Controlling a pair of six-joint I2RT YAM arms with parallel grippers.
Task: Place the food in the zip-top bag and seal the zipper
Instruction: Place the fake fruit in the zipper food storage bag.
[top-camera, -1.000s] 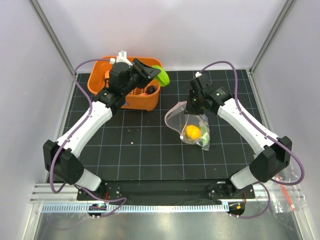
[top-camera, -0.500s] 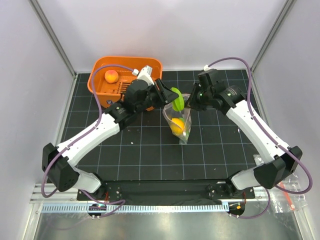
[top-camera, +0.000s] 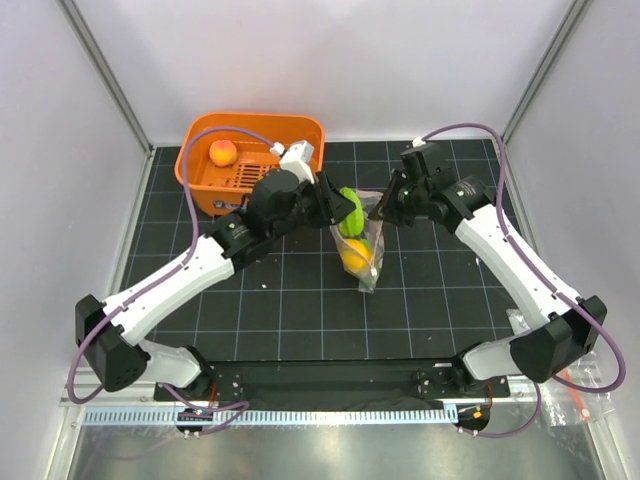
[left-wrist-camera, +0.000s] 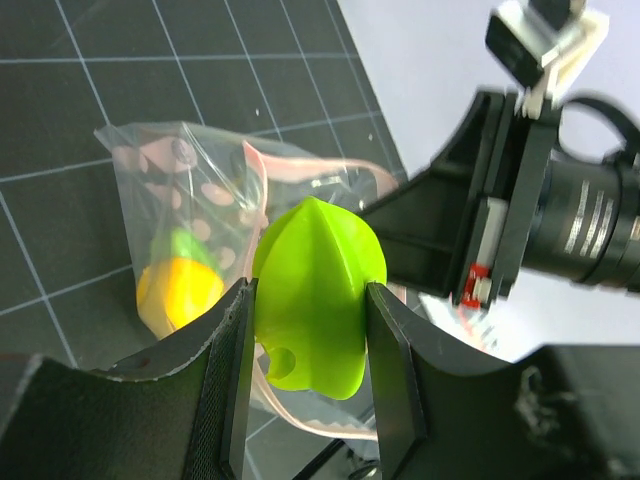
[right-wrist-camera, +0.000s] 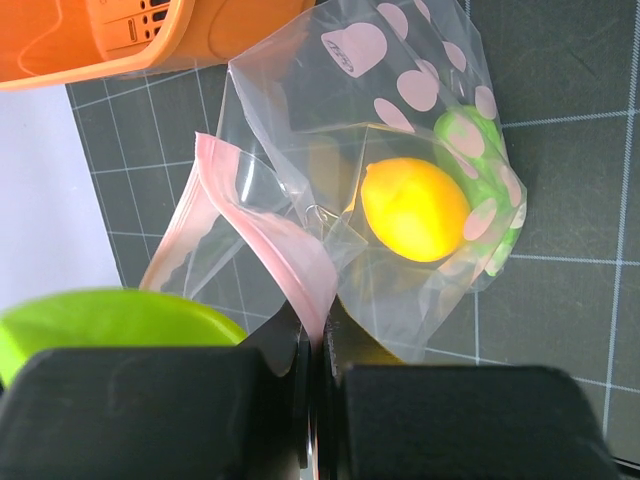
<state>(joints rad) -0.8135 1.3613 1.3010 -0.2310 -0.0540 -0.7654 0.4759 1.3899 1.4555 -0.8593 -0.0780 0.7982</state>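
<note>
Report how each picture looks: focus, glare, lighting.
Top view: soft, even light, everything sharp, only faint shadows on the table. Left wrist view: the green piece is crisp, the dark left fingers on either side of it are softer, and the white wall is washed out. Right wrist view: the bag and yellow fruit are sharp, with slight glare on the plastic; the near right fingers are black and blurred.

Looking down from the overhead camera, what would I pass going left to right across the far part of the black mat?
Peach-orange ball → green piece → right gripper.
</note>
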